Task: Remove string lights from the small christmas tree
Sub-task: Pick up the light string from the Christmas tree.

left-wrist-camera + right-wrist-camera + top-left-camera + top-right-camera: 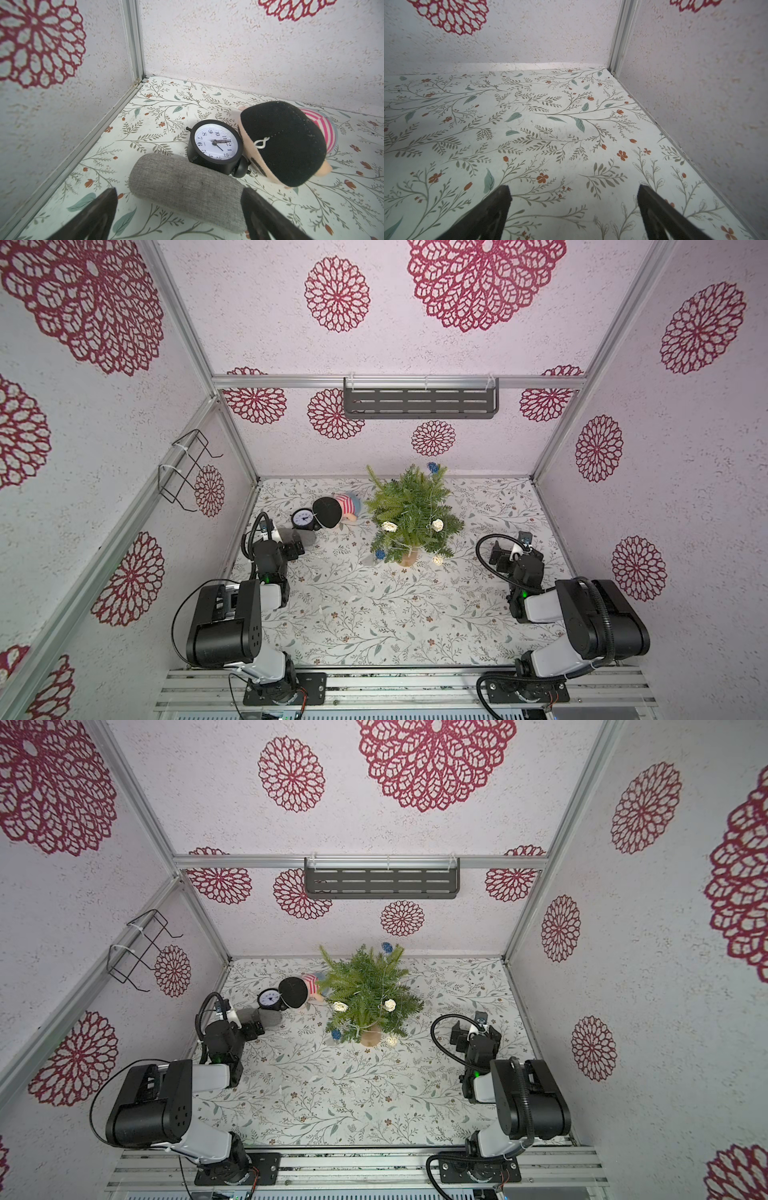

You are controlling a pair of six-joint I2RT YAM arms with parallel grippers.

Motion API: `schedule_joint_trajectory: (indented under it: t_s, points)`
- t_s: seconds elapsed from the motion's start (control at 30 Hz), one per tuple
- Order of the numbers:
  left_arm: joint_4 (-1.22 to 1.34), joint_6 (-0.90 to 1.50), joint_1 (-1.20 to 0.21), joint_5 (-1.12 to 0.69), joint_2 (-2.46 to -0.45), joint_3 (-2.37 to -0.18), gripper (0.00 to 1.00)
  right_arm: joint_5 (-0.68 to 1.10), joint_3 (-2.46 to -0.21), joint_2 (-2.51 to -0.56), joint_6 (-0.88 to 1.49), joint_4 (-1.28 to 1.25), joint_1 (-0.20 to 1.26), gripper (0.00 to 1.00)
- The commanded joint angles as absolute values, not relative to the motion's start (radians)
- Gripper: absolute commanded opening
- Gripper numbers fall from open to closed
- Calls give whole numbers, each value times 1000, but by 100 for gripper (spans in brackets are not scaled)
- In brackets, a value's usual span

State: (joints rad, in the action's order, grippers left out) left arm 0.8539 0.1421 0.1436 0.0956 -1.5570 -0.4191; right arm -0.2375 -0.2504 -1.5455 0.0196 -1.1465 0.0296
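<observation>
Left pincer (179, 190) and right pincer (573, 187) are held apart, gripping nothing, low at the counter's (374, 614) sides, presumably readied for reaching. Lights (437, 524) are wound through the tree (409, 510), which is stood toward the back wall, well apart from both.

My stereo head sits high above the near edge of the counter (374, 614), looking steeply down toward the back wall (395, 348). Both top views take in the whole counter and the small christmas tree (409, 510), nearly alike. My left wrist camera rides low and close behind my left tool (179, 190), facing the back left corner (143, 78). It shares the clock (215, 142), grey case (187, 193) and doll (284, 143) with the top views. My right wrist camera looks past my right tool (573, 186), low over the counter, at the back right corner (612, 71).
</observation>
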Motion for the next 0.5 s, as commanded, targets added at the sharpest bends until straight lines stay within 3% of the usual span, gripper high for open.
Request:
schedule_joint_trajectory:
  t_s: [0.0, 0.47]
  points:
    - [864, 129, 140, 98, -1551, -427, 97, -235, -261, -1534, 27, -1179, 29, 99]
    - [860, 131, 145, 87, -1553, -430, 97, -235, -262, -1535, 26, -1180, 29, 99]
